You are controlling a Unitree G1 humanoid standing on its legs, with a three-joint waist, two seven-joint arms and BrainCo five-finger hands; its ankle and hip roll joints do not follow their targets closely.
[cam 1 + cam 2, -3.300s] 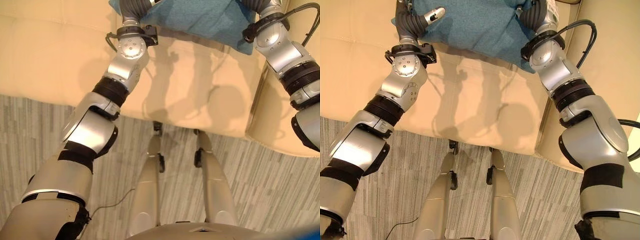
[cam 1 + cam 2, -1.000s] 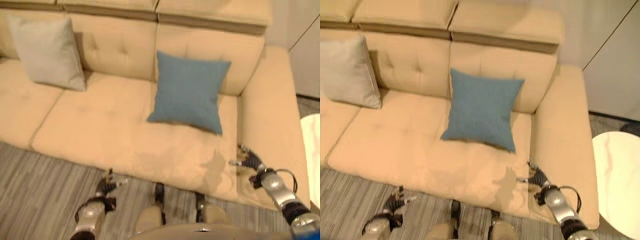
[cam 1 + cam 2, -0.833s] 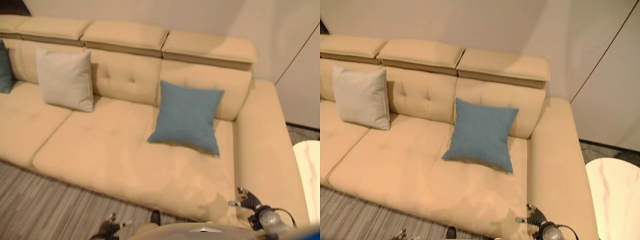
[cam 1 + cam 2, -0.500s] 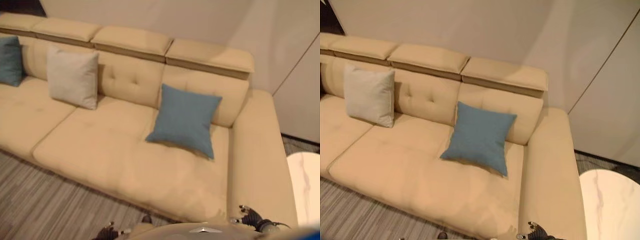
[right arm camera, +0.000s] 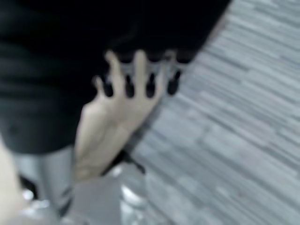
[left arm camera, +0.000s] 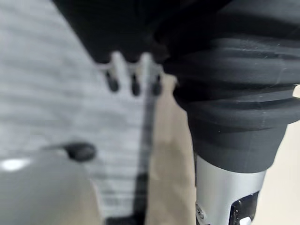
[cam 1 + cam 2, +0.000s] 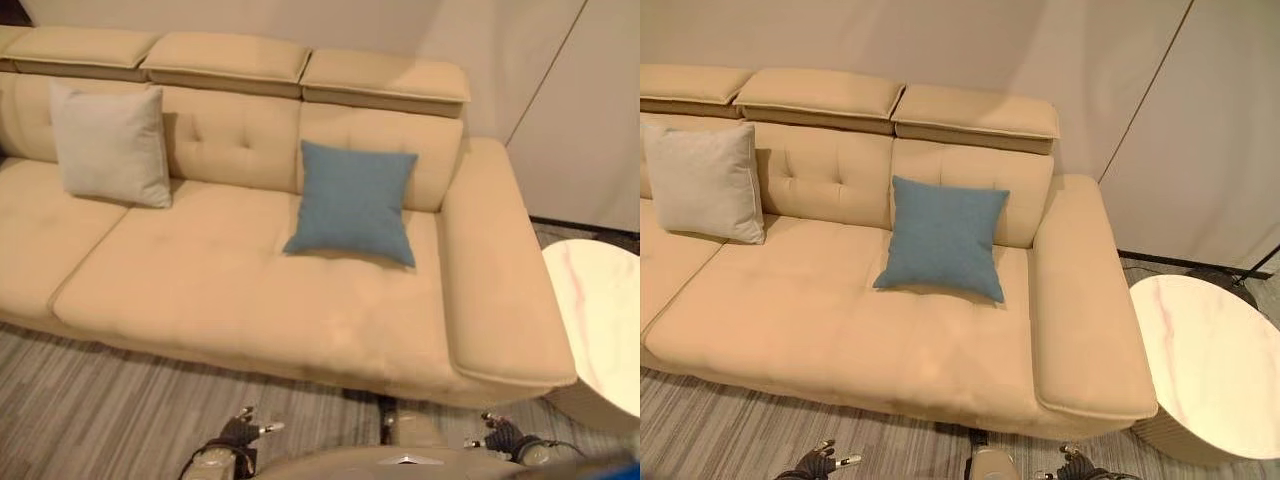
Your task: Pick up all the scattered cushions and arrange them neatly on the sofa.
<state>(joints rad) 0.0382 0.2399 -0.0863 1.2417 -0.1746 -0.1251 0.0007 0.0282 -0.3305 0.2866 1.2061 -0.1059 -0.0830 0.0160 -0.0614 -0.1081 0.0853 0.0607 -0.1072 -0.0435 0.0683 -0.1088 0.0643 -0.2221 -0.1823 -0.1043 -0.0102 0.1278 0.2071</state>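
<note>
Two square fabric cushions propped upright against the tufted backrest of the beige sofa (image 7: 840,330): blue cushion (image 7: 943,238) near the armrest, pale grey cushion (image 7: 703,182) well apart. Round marble-topped side table (image 7: 1210,360) beside the armrest. Left hand (image 7: 240,432) and right hand (image 7: 500,436) low over the striped floor, fingers straight and spread, holding nothing.

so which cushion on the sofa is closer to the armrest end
The blue cushion, propped against the backrest beside the armrest; the light grey cushion sits farther along.
</note>
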